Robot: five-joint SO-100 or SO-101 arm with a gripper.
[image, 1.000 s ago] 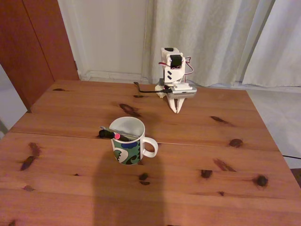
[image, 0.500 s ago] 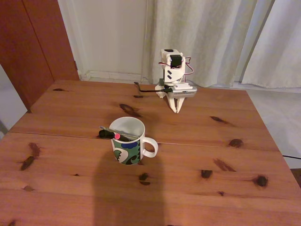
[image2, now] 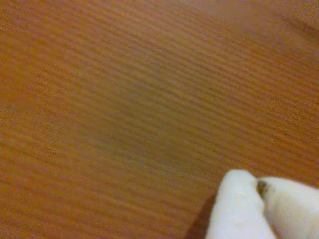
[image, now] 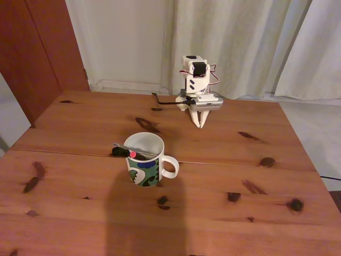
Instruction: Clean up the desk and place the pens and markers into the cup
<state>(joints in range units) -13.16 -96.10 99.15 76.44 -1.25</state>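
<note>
One arm [image: 195, 80] stands folded at the 12 o'clock edge of the desk [image: 80, 213] in the fixed view, its gripper [image: 200, 125] pointing down with tips pressed together just above the wood. The cup [image: 146, 165] sits near the table centre, at 7 o'clock from the arm and well apart from it, handle toward 3 o'clock. Pens [image: 128, 152] lie across its rim, ends jutting toward 9 o'clock. Wrist view: the closed white fingertips [image2: 234, 199] enter at 5 o'clock over blurred desk grain.
</note>
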